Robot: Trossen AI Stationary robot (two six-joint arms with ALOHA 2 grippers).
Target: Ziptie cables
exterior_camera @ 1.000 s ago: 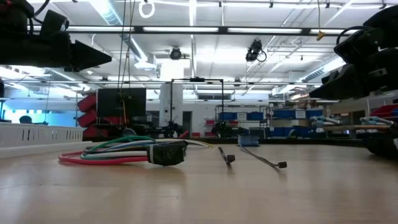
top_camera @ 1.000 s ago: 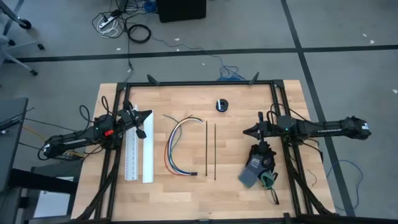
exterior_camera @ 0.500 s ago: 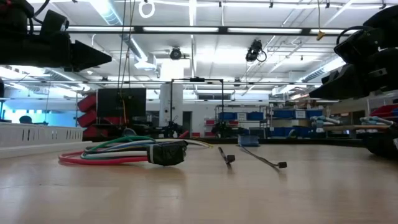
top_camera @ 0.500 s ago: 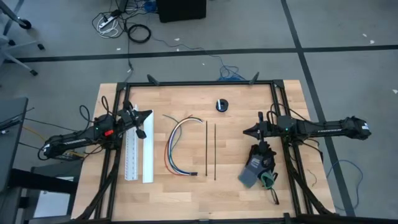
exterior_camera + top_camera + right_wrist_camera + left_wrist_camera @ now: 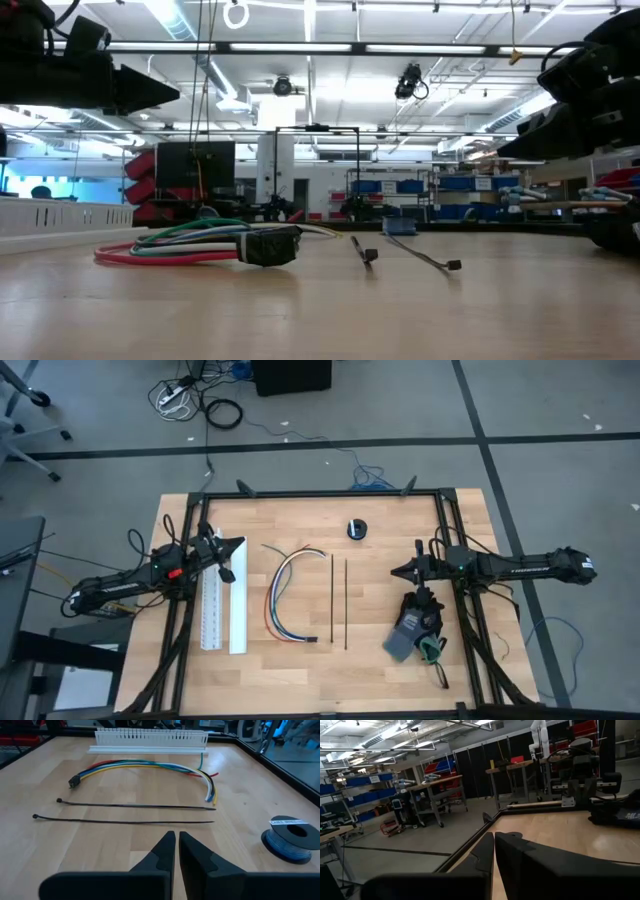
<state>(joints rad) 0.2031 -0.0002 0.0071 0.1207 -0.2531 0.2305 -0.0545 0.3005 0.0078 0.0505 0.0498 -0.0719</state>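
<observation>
A: Left edge first. What have you got?

B: Your left gripper (image 5: 240, 541) hangs over the top end of the white slotted channel (image 5: 212, 610), fingers clenched together, nothing in them. You can see the two fingers pressed flat in the left wrist view.

A: Next over?

B: The cables (image 5: 283, 595) lie on the wooden table (image 5: 380, 660) just right of the channel, bent in a C that opens to the right, with orange, blue and white strands showing. Black connector at the lower end. From the low view the bundle (image 5: 200, 245) lies flat on the wood.

A: Zipties?

B: The zipties (image 5: 338, 603) are two straight black strips, side by side, parallel, just right of the cables and not touching them. Both lie flat on the table.

A: Right side?

B: Blue wire spool (image 5: 358, 529) near the far edge. Your right gripper (image 5: 392, 571) hovers right of the zipties, well apart from them, clenched and empty. A dark glove (image 5: 411, 630) lies under that arm, toward the near edge.
</observation>
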